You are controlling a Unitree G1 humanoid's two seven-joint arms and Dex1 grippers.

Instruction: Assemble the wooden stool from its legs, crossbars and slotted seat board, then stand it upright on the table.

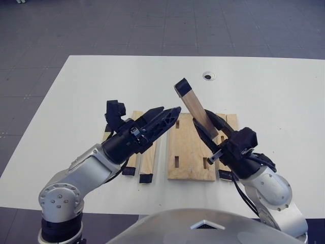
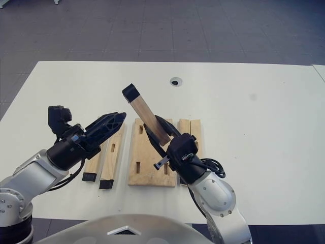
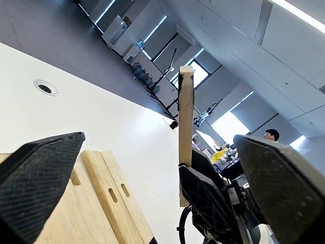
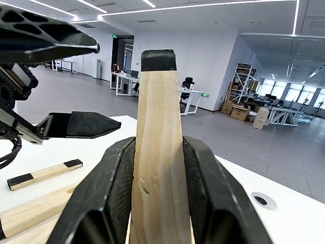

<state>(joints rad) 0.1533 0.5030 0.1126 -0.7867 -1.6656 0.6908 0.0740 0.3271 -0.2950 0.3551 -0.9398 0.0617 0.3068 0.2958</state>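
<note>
Left gripper [image 1: 170, 112] hangs above the table [image 1: 81, 101], left of centre, its fingers spread wide and pointing right and far. Under it and its arm lie the left legs [image 2: 110, 162], two pale wooden bars side by side, flat, running near to far, each with a black cap on the near end. The one nearer the middle shows a slot in its face. Right of them, a narrow gap apart, the board [image 1: 189, 152] lies flat in the middle of the table, with short slots cut in it. Right gripper [image 1: 205, 121] is above the board's right half, clamped on the held leg [image 1: 193, 104] at its lower part. That leg is tilted, its black-capped end up and leaning far and left. In the right wrist view both fingers press flat on its two sides. Its low end is well clear of the board. Just right of the board, partly hidden by the right arm, lie the right legs [image 2: 194, 133], two more bars side by side, flat, running near to far. Farther off, a round hole [image 1: 208, 75] sits in the table top
</note>
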